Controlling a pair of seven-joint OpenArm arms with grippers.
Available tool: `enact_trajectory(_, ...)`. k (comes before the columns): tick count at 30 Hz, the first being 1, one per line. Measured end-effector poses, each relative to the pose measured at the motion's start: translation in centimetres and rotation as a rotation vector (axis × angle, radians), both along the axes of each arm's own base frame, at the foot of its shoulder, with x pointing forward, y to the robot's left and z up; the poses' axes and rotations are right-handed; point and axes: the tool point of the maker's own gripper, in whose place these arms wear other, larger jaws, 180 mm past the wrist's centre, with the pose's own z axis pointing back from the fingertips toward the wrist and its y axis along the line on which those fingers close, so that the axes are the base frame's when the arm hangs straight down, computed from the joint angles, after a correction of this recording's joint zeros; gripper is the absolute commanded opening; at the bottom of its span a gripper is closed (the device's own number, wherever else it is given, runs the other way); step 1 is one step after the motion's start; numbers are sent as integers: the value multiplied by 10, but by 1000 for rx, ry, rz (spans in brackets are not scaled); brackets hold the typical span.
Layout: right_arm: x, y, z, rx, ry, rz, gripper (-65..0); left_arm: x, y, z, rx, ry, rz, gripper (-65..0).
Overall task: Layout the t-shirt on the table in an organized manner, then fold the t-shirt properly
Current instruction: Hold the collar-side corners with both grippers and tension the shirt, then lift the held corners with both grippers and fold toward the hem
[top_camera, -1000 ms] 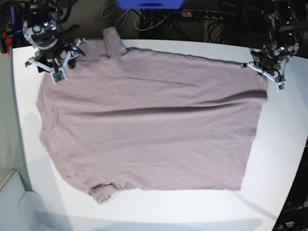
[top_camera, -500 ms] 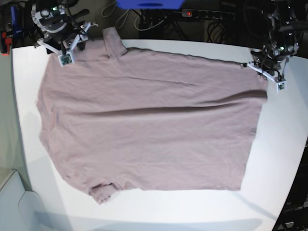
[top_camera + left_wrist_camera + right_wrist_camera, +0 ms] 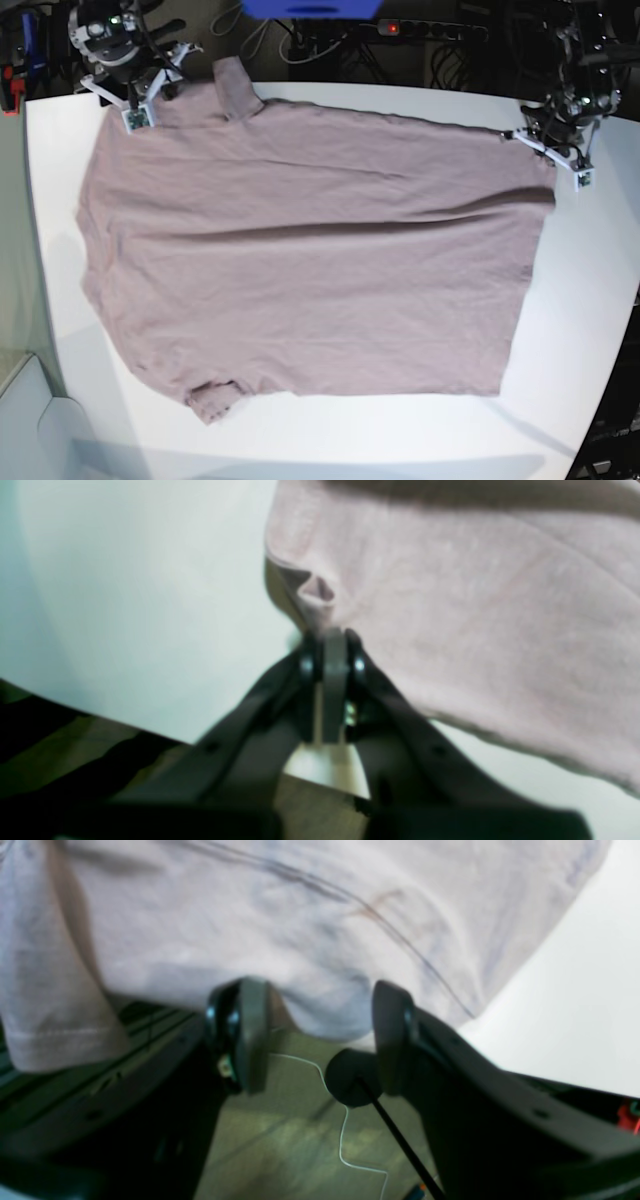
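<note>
T-shirt (image 3: pixel 310 250): dusty mauve-pink, lying spread nearly flat and covering most of the table (image 3: pixel 600 300), one sleeve pointing toward 12 o'clock, the other toward 7 o'clock. A long shallow crease is running across the middle.

Left gripper (image 3: pixel 331 645): sitting at the 2 o'clock corner in the base view, jaws clenched together and pinching the hem corner of the cloth, a small pucker showing just above the tips.

Right gripper (image 3: pixel 312 1035): hovering at the 11 o'clock corner, jaws spread apart and gripping nothing, the fabric edge hanging just beyond its fingers (image 3: pixel 247 1035).
</note>
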Motion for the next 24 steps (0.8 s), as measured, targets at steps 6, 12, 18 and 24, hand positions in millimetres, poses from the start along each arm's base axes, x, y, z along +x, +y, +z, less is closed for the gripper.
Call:
enact_trajectory(6, 8, 3, -4, 33, -16, -13, -477, 0, 0, 0, -2, 1, 3, -647)
enact_trajectory(12, 17, 2, -7, 38, -37, -14, -650, -1, -1, 0, -5, 1, 3, -647)
enact_trajectory(18, 14, -2, 2, -8, -11, -2, -650, -4, -8, 8, -5, 19, -19, -647)
enact_trajectory(24, 40, 1, 38, -23, -130, 18, -650, 19, -19, 41, 14, -87, -62, -647)
